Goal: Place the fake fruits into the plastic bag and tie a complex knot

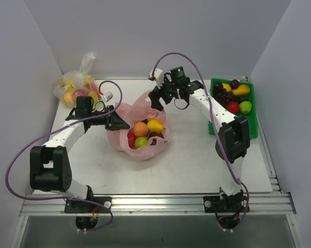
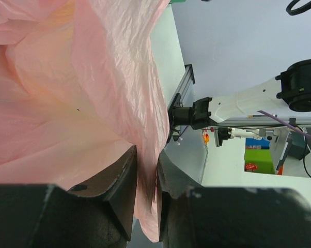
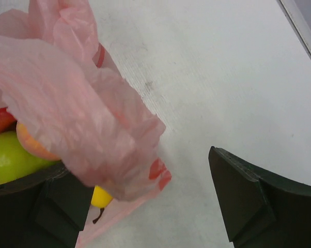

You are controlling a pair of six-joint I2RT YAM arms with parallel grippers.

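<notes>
Plastic bag [image 1: 145, 153] sits mid-worktop [image 1: 197, 155], fake fruits [image 1: 145, 133] inside, mouth untied. Left gripper [image 2: 146, 160] jaws clamped on left rim film; right gripper [image 1: 158, 99] jaws apart at far rim. Risk: thin film slips or tears under pull, spilling fruit.

Pink plastic bag [image 1: 145, 153] — thin, crinkled, mouth open upward, handles untied — lies left of the green tray [image 1: 253, 116], well apart. Inside it: peach [image 1: 140, 128], yellow pear [image 1: 155, 125], green apple [image 1: 140, 141], red apple [image 1: 130, 138]. Remaining fruits [image 1: 242, 91], dark grapes [image 1: 225, 97] among them, sit in the tray.

pink bag [image 1: 118, 136] holding fruits [image 1: 145, 133], green tray [image 1: 252, 124]
</notes>
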